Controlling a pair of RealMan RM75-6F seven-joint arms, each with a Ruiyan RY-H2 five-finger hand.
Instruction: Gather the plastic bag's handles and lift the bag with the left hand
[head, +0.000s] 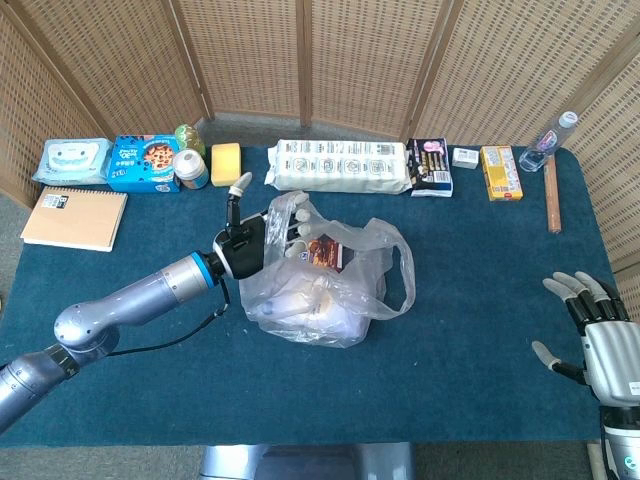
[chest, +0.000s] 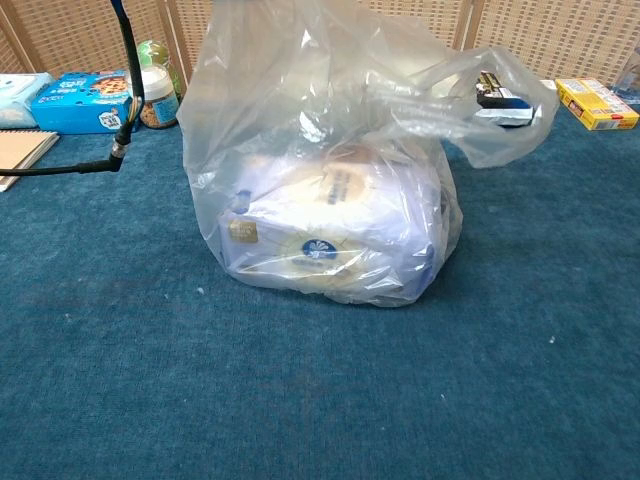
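A clear plastic bag (head: 320, 295) with boxed goods inside sits mid-table on the blue cloth; in the chest view the bag (chest: 330, 210) fills the centre. My left hand (head: 255, 240) is at the bag's upper left and grips one handle (head: 285, 212), holding it stretched upward, thumb pointing up. The other handle (head: 402, 275) hangs as a free loop on the bag's right side, seen in the chest view as a raised handle (chest: 505, 120). The chest view does not show the left hand. My right hand (head: 592, 338) hovers open above the table's right front edge, holding nothing.
Along the back edge stand a wipes pack (head: 75, 158), cookie box (head: 143, 162), jar (head: 190, 168), yellow sponge (head: 226, 163), long white pack (head: 340, 165), dark box (head: 430, 165), yellow box (head: 500, 158) and water bottle (head: 550, 140). A notebook (head: 75, 217) lies far left.
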